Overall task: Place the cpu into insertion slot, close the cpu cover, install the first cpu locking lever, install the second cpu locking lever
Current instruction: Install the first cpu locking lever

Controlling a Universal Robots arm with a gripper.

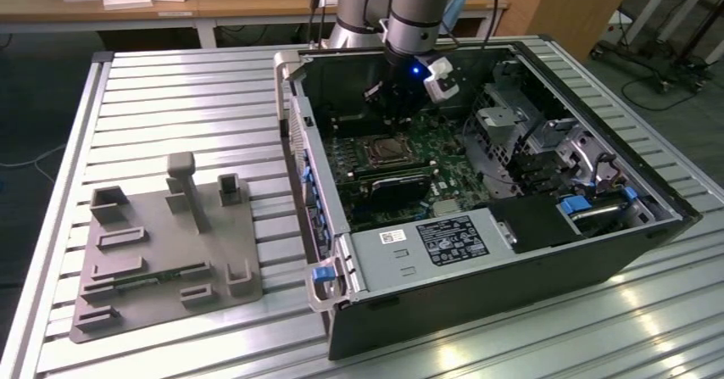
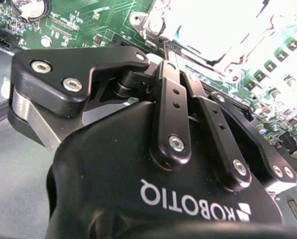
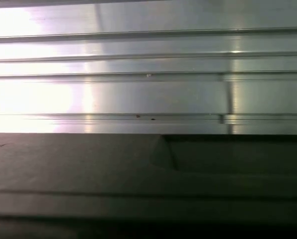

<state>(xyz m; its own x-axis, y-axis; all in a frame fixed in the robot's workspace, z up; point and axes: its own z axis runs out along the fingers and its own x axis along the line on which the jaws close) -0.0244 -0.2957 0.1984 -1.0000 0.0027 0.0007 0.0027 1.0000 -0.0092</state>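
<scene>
Look first to the insertion slot (image 1: 386, 152): square, silver-rimmed, lying flat in the green motherboard (image 1: 447, 142) near the middle of the open computer case (image 1: 476, 286). Appears in the second wrist view as a bright metal frame washed white by glare, so no telling what lies inside it or how its frame plate stands.

Just beyond the slot, towards the back of the case in the exterior view, find the gripper (image 1: 392, 118), hanging from 1 arm that comes down from above, low over the board. Seen from behind in the second wrist view, with its black links running together towards a tip (image 2: 164, 47) at the near edge of the glaring frame. Pressed together; cannot tell whether pinching anything there.

Further out, note a silver labelled box (image 1: 436, 242) at the case's near end. Under everything, a slatted aluminium table (image 1: 169, 82). On the exterior view's left, well apart from the case, a grey fixture plate (image 1: 158, 243) with upright posts and pockets. Behind, a wooden desk (image 1: 226, 2).
</scene>
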